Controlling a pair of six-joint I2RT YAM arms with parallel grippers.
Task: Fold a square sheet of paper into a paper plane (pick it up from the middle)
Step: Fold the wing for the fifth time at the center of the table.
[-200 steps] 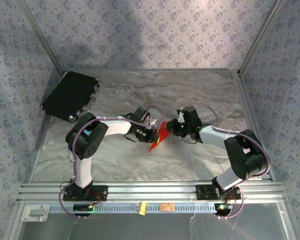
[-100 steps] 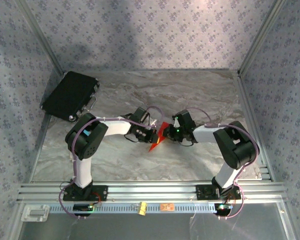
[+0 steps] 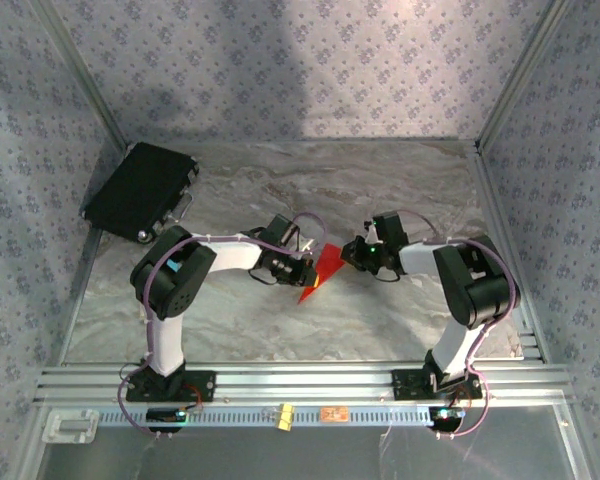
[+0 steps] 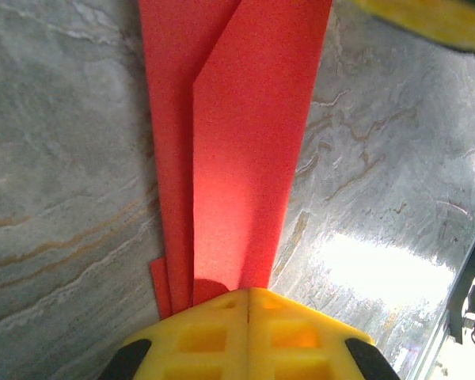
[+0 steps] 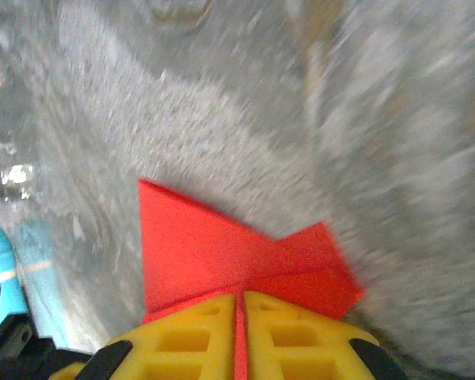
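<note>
The red sheet of paper (image 3: 324,267) is folded into a narrow, pointed, layered shape and sits between both arms just above the marble table (image 3: 400,320). My left gripper (image 3: 306,268) is shut on its near end. In the left wrist view the paper (image 4: 237,158) runs straight out from the closed yellow fingers (image 4: 222,332) of the left gripper (image 4: 248,294). My right gripper (image 3: 352,254) is slightly open around the paper's other side. In the blurred right wrist view a red edge sits in the slit of the right gripper (image 5: 239,301), with red flaps (image 5: 214,245) spreading beyond it.
A black rectangular case (image 3: 140,190) lies at the back left. An aluminium rail (image 3: 300,385) runs along the near edge, with a small orange tag (image 3: 332,413) below it. Patterned walls close the back and both sides. A blue-tipped tool (image 5: 4,273) shows at the right wrist view's left edge.
The right arm's elbow swung in toward the centre, and its gripper dipped toward the paper and shifted back to the right, ending lower. The red paper now looks wider. The left arm stayed put.
</note>
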